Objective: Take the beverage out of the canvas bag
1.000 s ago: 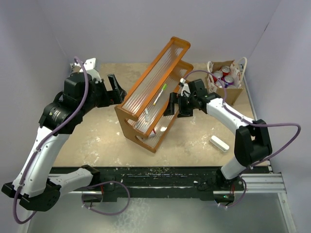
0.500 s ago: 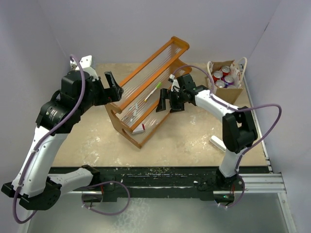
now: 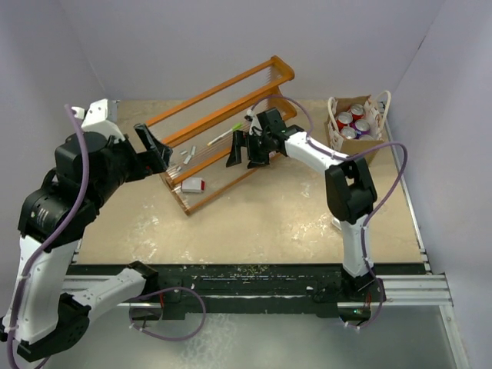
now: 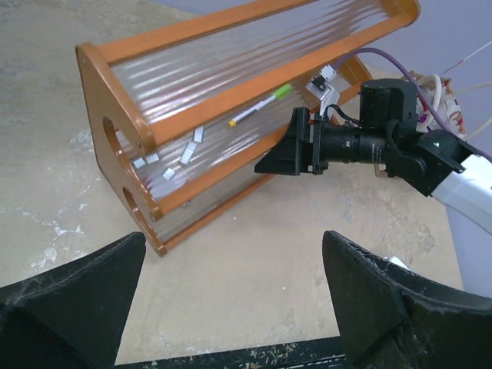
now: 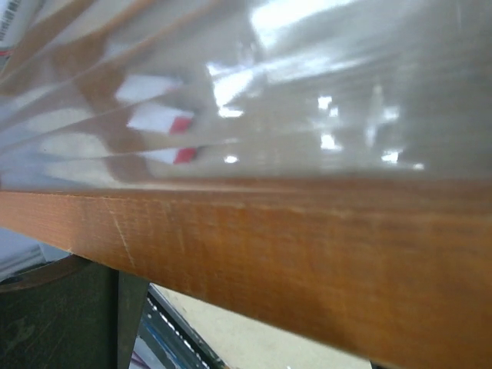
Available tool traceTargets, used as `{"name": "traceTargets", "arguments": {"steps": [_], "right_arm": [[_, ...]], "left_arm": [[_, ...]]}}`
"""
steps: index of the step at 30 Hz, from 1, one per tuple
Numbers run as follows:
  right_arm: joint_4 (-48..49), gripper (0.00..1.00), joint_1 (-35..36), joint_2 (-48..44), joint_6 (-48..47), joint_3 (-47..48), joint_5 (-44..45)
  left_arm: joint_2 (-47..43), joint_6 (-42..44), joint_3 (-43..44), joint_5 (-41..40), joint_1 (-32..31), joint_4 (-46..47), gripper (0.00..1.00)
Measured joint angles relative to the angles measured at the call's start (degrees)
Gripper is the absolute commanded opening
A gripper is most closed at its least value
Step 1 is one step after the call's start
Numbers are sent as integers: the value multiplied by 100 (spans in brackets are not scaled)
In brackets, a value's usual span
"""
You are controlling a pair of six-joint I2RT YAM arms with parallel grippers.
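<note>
Upper right, the boxy tan canvas bag (image 3: 370,147) held red and purple cans (image 3: 345,119), likely rigid and slick: pinch the sidewalls; left fingers (image 4: 73,296) gaped empty, right fingers (image 3: 237,148) unclear.

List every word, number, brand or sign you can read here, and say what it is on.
No text is readable in any view.
Canvas bag side print: too small.
Cans inside it: only tops show, no label.
Label strip, top left of right wrist view: barcode-like, blurred.
White-and-red tag in the rack: too small.
</note>
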Motion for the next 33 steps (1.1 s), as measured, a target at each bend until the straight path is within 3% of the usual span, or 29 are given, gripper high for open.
{"name": "traceTargets", "arguments": {"steps": [10, 19, 28, 33], "right_arm": [[17, 100, 107, 608, 295, 953, 39], [-450, 100, 105, 57, 13, 520, 566], [-975, 100, 98, -2124, -719, -970, 2341], [-1567, 100, -37, -2516, -1016, -1207, 3967]], "left_arm": [[-391, -81, 186, -142, 0, -479, 99], [-214, 92, 269, 74, -2, -544, 99], [-356, 227, 42, 577, 0, -525, 99], [-299, 348, 221, 723, 0, -686, 99]]}}
